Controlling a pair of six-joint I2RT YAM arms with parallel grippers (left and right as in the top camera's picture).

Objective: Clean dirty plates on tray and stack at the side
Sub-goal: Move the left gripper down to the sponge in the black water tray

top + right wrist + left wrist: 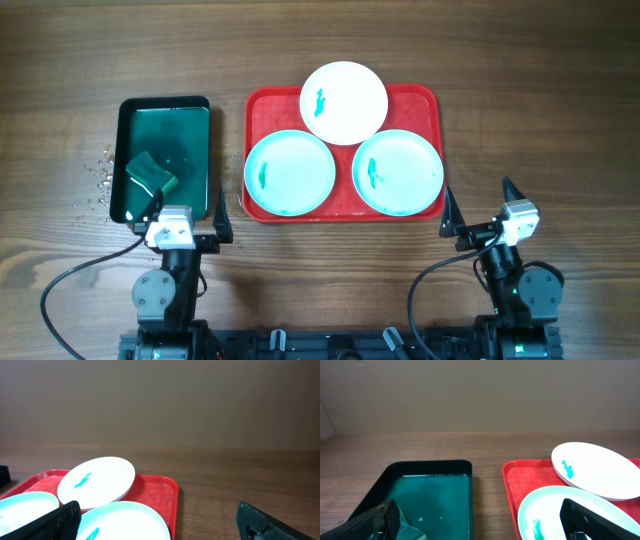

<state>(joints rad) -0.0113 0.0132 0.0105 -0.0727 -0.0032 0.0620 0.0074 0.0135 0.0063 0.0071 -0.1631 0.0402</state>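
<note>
dark green tray with a sponge at frame left, left gripper just below it, jaws wide apart, red tray dead center, two aqua plates side by side inside, white plate above them poking over the top rim, right gripper lower right, spread apart too

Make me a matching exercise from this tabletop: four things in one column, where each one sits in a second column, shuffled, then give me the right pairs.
Things
1. white plate
2. sponge
3. left aqua plate
4. right aqua plate

Places
A. in the dark green tray
B. near right part of the red tray
C. middle of the red tray's far edge
D. near left part of the red tray

Pairs: 1-C, 2-A, 3-D, 4-B
</note>
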